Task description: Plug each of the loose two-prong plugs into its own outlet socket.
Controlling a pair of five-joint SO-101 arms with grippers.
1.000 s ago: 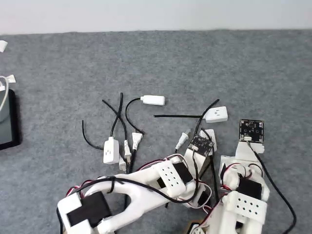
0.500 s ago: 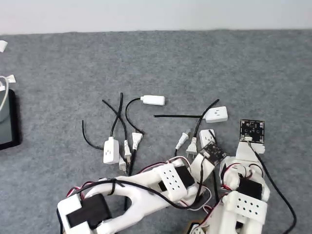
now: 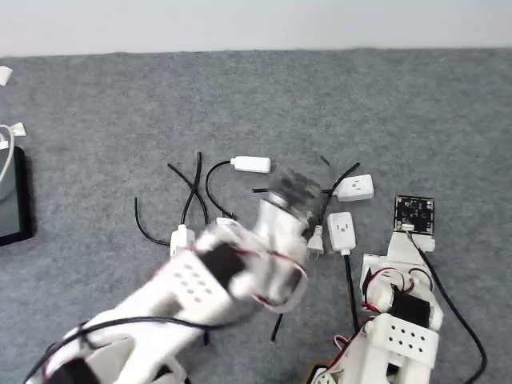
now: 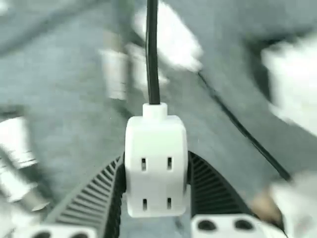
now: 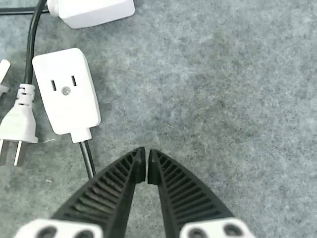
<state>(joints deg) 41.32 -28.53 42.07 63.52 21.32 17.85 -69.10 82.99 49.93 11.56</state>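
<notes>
My left gripper (image 4: 156, 201) is shut on a white outlet socket block (image 4: 156, 171) with a black cord running off its far end. In the high view that arm is a blur across the middle, its tip (image 3: 290, 192) near the cords. My right gripper (image 5: 147, 164) is shut on nothing, just above the grey mat. Close beyond it lie a white socket (image 5: 66, 96) and a loose two-prong plug (image 5: 17, 126). The same socket (image 3: 341, 230) and plug (image 3: 315, 240) show from above. Two more white sockets (image 3: 355, 187) (image 3: 251, 164) lie farther back.
Black cords (image 3: 192, 196) cross left of centre, with another white socket (image 3: 182, 238) partly behind the blurred arm. A dark device (image 3: 12, 196) sits at the left edge. The grey mat (image 3: 416, 112) at the back and right is open floor.
The left arm has swung up and leftward from the lower centre, uncovering the socket and plug beside the right arm. The right arm has not moved.
</notes>
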